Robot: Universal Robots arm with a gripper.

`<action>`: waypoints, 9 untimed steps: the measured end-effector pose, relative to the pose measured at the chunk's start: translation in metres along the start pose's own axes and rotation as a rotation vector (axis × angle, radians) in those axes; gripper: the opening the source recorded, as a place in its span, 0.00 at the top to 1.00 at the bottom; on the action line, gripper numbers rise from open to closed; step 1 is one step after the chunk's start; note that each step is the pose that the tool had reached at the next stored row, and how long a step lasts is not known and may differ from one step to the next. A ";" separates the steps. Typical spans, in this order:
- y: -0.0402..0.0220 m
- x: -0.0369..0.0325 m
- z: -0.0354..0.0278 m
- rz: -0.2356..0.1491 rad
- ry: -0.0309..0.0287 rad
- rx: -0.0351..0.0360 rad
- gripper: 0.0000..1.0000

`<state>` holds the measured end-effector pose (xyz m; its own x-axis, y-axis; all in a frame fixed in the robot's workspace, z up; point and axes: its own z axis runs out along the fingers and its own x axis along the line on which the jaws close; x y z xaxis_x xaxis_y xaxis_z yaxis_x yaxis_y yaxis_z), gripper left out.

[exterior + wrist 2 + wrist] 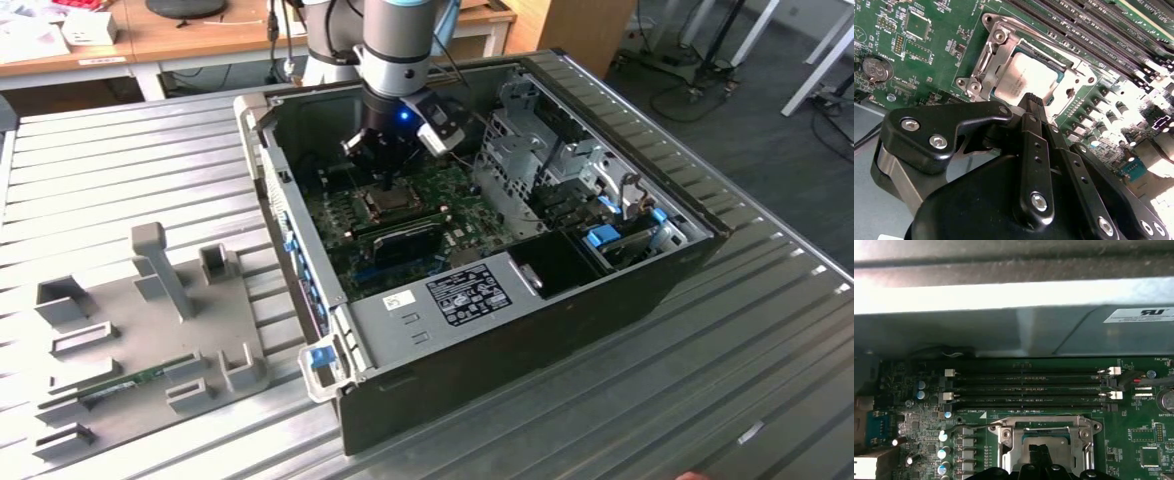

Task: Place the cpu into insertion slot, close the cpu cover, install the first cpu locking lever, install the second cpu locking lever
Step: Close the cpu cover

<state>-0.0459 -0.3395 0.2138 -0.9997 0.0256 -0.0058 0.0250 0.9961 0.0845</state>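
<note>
The cpu (1021, 75) is seen lying flat within the insertion slot (1051, 59) on the green motherboard (929, 35), inside the open computer case (534, 330) that is laid on the table (134, 140). The silver frame of the cpu cover (986, 62) is seen around the chip. The end effector (1032, 97) is positioned at the edge of the cpu, with its two fingers brought together and nothing gripped between them. Contact between the tips and the chip cannot be confirmed; they appear to be touching or just above it.

The following hazards are judged to apply:

- If downward force is applied while the cpu is not fully keyed, the socket contacts may be bent.
- If the tips are dragged sideways, the chip may be shifted or tilted out of its seat.
- The cover frame may be snagged by the fingers and the hinge strained.
- The memory slots (1029, 385) beside the socket may be struck if the wrist is swung carelessly.
</note>
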 end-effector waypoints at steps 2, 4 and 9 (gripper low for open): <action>-0.0021 0.0012 -0.0001 0.000 -0.0002 -0.0001 0.90; -0.0044 0.0018 -0.0004 0.000 -0.0001 0.0000 0.90; -0.0061 0.0021 -0.0005 0.000 -0.0002 0.0000 0.90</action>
<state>-0.0482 -0.3455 0.2138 -0.9997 0.0257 -0.0060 0.0251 0.9961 0.0845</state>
